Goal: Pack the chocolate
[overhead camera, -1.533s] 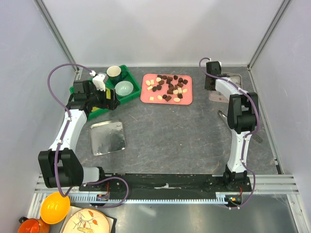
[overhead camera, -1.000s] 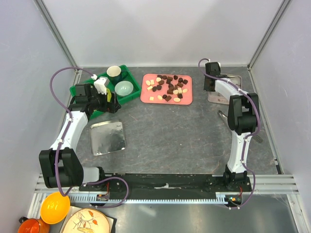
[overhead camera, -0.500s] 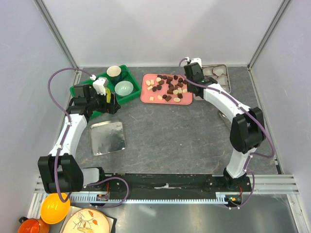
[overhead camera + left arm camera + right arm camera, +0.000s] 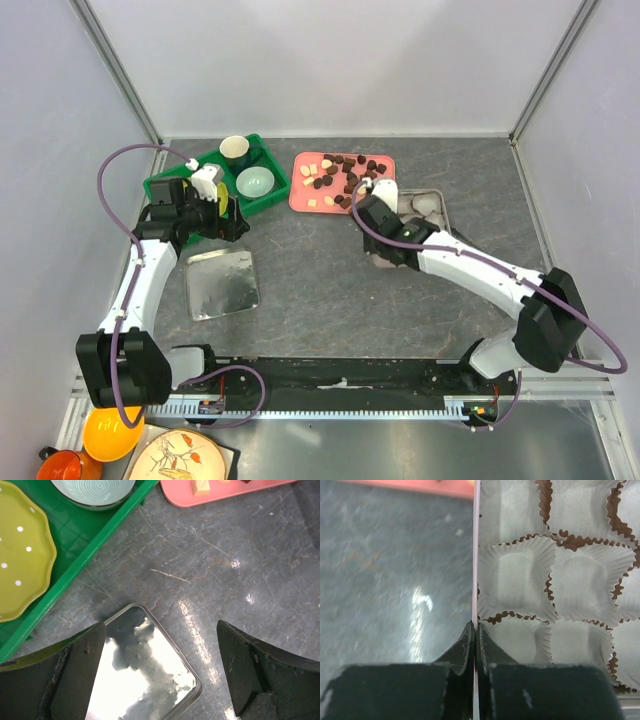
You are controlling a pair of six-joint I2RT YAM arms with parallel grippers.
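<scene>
The right gripper [image 4: 474, 630] is pinched on what looks like the thin wall of the tin [image 4: 475, 555], beside the paper cups [image 4: 515, 575]. The left gripper [image 4: 160, 630] hangs spread wide. The chocolate [image 4: 345, 178] lies on the pink tray [image 4: 303, 203].

Grey mottled worktop [image 4: 330, 275] set with trays and dishes, white walls around it.
At the back left, a green tray [image 4: 85, 555] holds a dark cup [image 4: 235, 150], a pale blue bowl [image 4: 255, 181] and a yellow dotted plate [image 4: 20, 555]. A pink tray [image 4: 299, 192] lies just beside it. A shiny metal tray [image 4: 222, 284] sits nearer, on the left. A metal tin [image 4: 443, 208] lined with white paper cups [image 4: 520, 575] lies right of centre. Past the near left corner are a yellow bowl [image 4: 112, 428], an orange cup [image 4: 62, 466] and a patterned plate [image 4: 180, 458].
</scene>
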